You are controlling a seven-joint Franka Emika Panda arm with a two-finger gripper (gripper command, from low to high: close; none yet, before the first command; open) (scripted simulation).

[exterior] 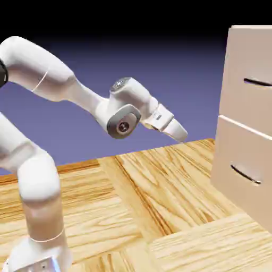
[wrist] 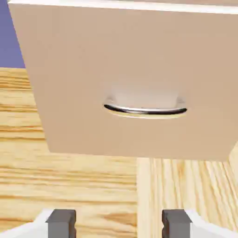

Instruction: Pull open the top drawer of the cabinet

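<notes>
Exterior view, cabinet (exterior: 247,122) cropped at right, hand view, fingers (wrist: 62,224) apart, top drawer mostly out of frame

The wood-patterned surface (exterior: 175,186) carries the beige cabinet (exterior: 249,101).

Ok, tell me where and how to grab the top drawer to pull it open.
Take the top drawer by its slim bar handle, coming from the robot's side, square to the front. The bar runs roughly level across an otherwise flat face, so one finger above and one below should suit it best, closing near mid-bar.
</notes>
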